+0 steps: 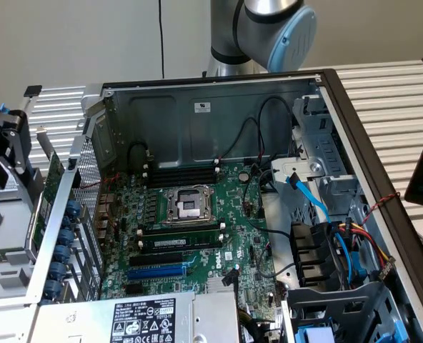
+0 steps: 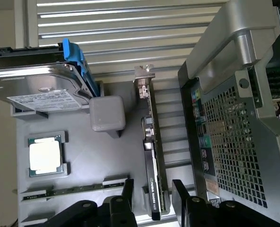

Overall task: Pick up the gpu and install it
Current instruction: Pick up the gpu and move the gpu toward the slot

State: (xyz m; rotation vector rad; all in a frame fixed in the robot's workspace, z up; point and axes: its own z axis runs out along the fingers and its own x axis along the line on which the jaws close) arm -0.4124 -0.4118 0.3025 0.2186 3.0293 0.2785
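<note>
Here's the gripper (image 2: 153, 184), black fingers (image 2: 128, 191) spread wide, and the gpu (image 2: 152, 142) stands on its edge right in the gap between them, a sliver of space showing on either side, so nothing is clamped and nothing is lifted. The card sits in a slot of a grey parts tray (image 2: 78, 142) outside the computer, black shroud facing one finger, green board facing the other, and its silver end bracket (image 2: 144, 78) at the end farthest from the fingers. White lettering runs along the shroud edge and I can make out "NVIDIA QUADRO"; the rest is too small. Beside the card on the same tray there's a square processor (image 2: 45, 156) in its recess, a memory stick (image 2: 69, 190) lying in a long slot, a plain grey block (image 2: 107, 113), and a hard drive (image 2: 36, 90) with a blue rail and a white label I can't read. On the card's other side rises the rear of the open computer case (image 2: 232, 142), all mesh grille and port stickers. From the exterior view the case lies open, the green motherboard (image 1: 197, 214) exposed with its bare processor socket (image 1: 188, 205). The power supply (image 1: 143, 321) carries a black label crowded with certification marks, too fine to read, and the grey arm (image 1: 276, 28) with a blue cap shows behind the case.
</note>
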